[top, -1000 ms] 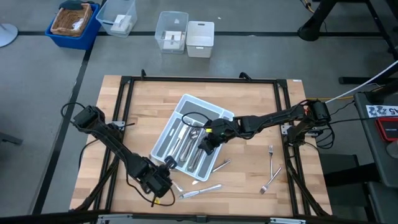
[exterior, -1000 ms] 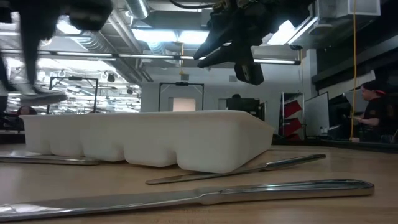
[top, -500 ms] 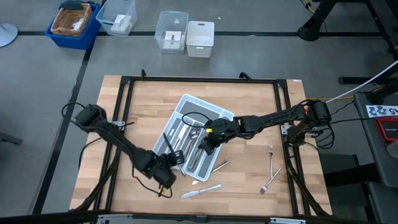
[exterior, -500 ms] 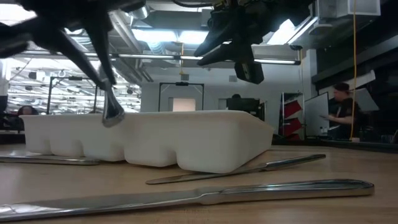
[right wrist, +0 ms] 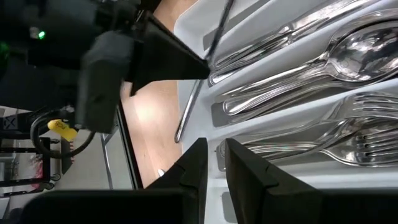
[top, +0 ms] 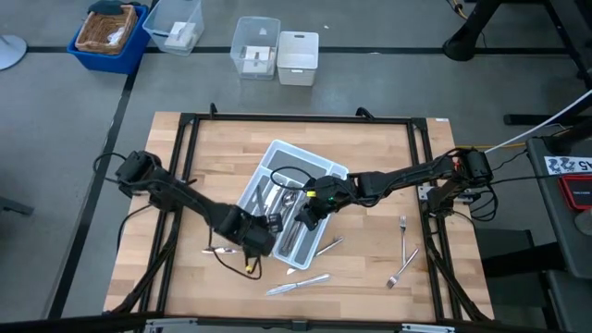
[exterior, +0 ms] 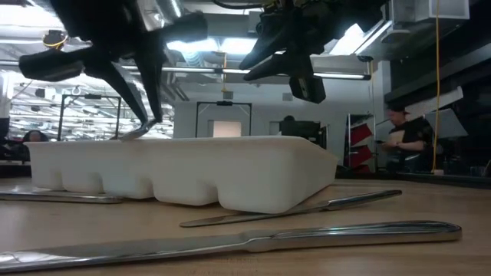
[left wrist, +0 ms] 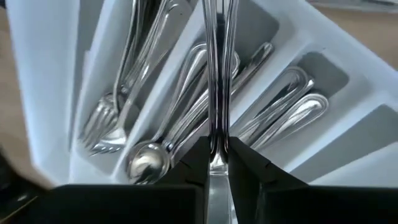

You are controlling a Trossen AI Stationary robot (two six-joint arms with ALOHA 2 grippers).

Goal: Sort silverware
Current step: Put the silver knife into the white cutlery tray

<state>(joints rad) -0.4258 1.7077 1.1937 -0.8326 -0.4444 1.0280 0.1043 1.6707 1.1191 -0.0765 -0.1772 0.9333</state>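
holding a thin piece of silverware, the left claw pinches it tight near its middle. the piece lies crosswise in the claw, at an angle across the long slots of the tray, and hangs just over the tray's lower left side in the high view. its far end is out of sight, so i cannot tell its kind. forks and spoons already lie in the slots below. the left arm reaches in low from the left. the right claw waits over the tray's right side, nearly closed, holding nothing. more pieces lie on the counter.
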